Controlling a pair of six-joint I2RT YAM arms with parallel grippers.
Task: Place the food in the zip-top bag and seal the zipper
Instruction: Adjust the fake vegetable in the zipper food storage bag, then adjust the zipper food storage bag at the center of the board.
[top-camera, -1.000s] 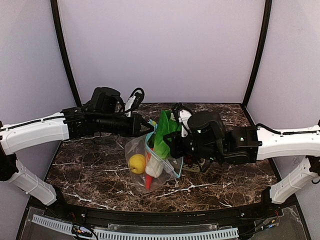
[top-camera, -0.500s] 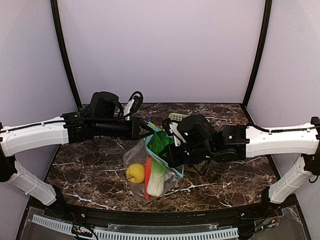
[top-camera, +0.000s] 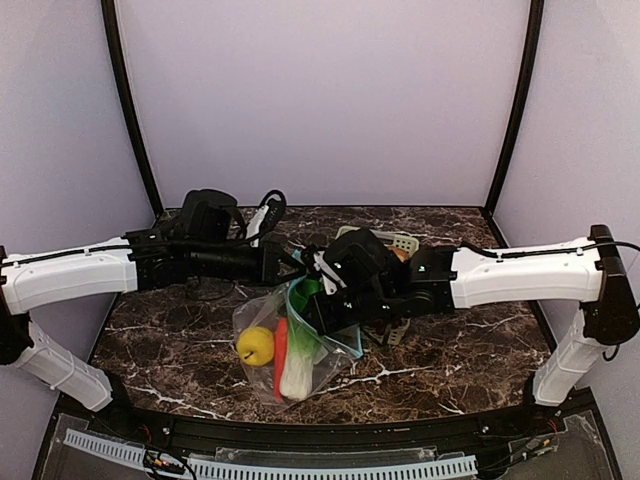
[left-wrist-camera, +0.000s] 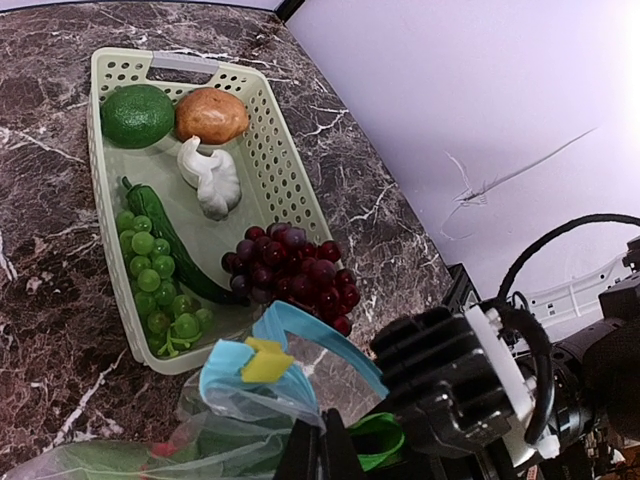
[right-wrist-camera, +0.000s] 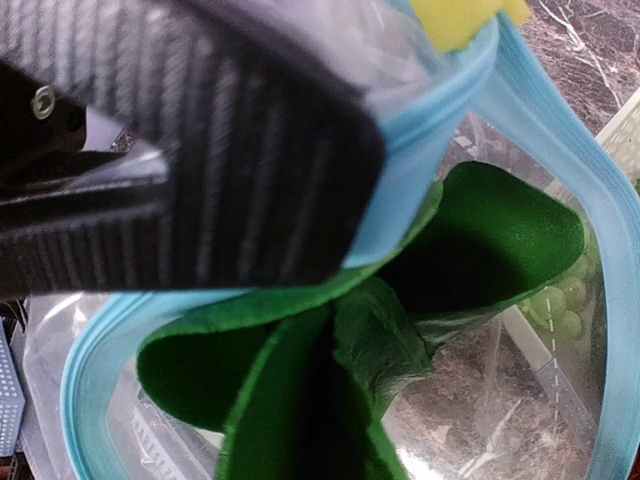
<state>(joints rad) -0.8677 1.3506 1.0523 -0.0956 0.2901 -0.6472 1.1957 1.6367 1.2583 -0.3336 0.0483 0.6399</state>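
Zip-top bag (top-camera: 252, 318): held up off the marble table (top-camera: 160, 345) at lower centre of the top view, with its mouth turned upward and hanging open
Zipper (left-wrist-camera: 318, 338): unsealed; the teal-blue rim is seen as an open loop, with a yellow tab (left-wrist-camera: 262, 360) on it
Left gripper (top-camera: 296, 262): clamped tight on the bag's rim just beside the tab, at the bottom edge of the left wrist view
Right gripper (top-camera: 314, 306): narrow, and judged to be closed on the leafy green (right-wrist-camera: 350, 330), which is pushed partway through the open rim; the fingertips themselves are hidden by the leaf
Already bagged: the lemon (top-camera: 256, 345), the red pepper (top-camera: 280, 352) and the leafy green's white stalk (top-camera: 297, 375) are seen through the clear plastic, bunched at the bottom
Not yet bagged: in the basket (left-wrist-camera: 262, 150), at the upper left of the left wrist view, are left the purple grapes (left-wrist-camera: 295, 275), green grapes (left-wrist-camera: 155, 290), a green pepper (left-wrist-camera: 170, 240), the white bulb (left-wrist-camera: 212, 180), the brown potato (left-wrist-camera: 211, 115) and a round green fruit (left-wrist-camera: 137, 115)
Progress: judged at under half; two pieces are in, one is at the mouth, six are to be carried over, and the zipper is to be pressed shut last
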